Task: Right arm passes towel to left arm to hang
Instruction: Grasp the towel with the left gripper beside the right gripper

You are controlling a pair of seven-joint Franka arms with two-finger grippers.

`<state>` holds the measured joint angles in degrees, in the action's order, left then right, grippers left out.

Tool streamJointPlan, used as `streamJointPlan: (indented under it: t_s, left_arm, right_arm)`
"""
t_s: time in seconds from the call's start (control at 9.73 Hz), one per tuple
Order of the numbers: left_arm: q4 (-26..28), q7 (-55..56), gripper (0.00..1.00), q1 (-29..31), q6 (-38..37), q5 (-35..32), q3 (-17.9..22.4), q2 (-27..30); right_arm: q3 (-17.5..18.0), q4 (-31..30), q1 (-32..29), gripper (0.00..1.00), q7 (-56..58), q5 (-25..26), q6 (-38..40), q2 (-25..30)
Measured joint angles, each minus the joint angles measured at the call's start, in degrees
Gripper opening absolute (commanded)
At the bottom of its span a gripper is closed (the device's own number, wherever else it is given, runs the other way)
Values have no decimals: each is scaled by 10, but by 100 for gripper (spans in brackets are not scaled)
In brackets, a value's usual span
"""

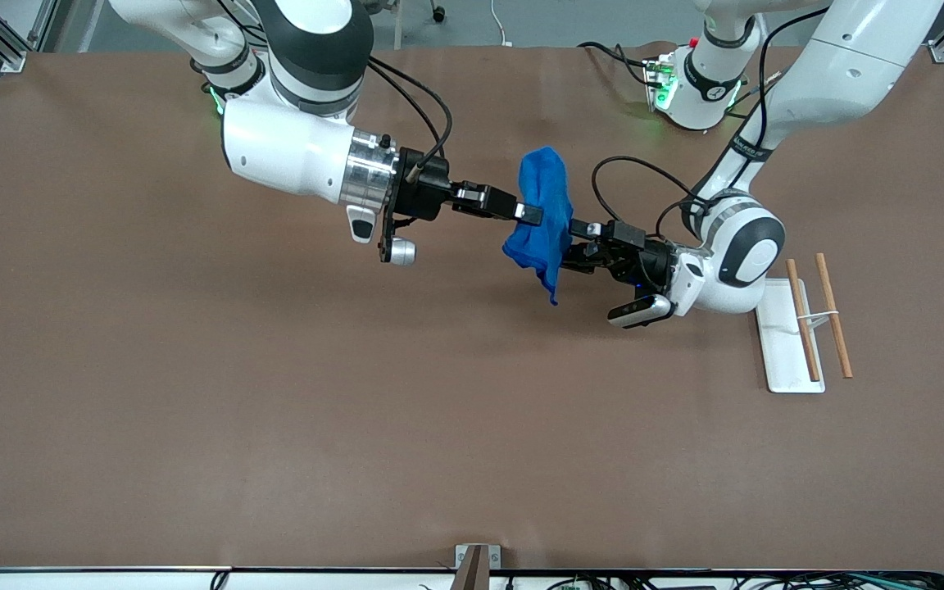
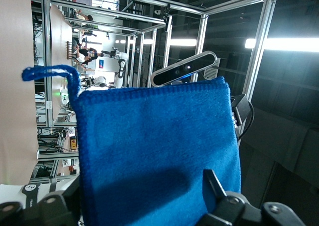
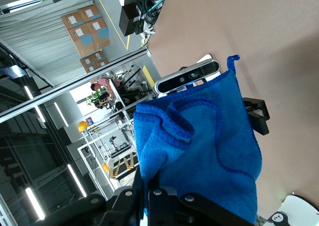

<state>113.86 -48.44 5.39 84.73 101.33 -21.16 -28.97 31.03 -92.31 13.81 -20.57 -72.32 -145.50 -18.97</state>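
The blue towel (image 1: 542, 215) hangs in the air over the middle of the table, bunched, with a corner drooping down. My right gripper (image 1: 531, 215) is shut on one edge of it; in the right wrist view the fingers (image 3: 142, 186) pinch the towel (image 3: 199, 146). My left gripper (image 1: 572, 244) faces the towel from the left arm's end, its jaws open on either side of the cloth. In the left wrist view the towel (image 2: 154, 146) fills the space between the fingers (image 2: 214, 186), and its corner loop (image 2: 50, 72) sticks out.
A white flat base (image 1: 779, 344) with two wooden rods (image 1: 834, 315) lies on the brown table (image 1: 275, 410) toward the left arm's end, beside the left wrist.
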Motion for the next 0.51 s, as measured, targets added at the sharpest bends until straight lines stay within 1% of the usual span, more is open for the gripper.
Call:
streamJointPlan:
  t_s: [0.1,0.41,0.51]
  left_arm:
    - [-1,0,74,2,0,0,0,0]
    - [-11,0,27,5,0,0,2,0]
    - [-12,0,16,6,0,0,3,0]
  right_arm:
    - [0,1,0,0,0,0,0,0]
    - [0,1,0,0,0,0,0,0]
    - [0,1,0,0,0,0,0,0]
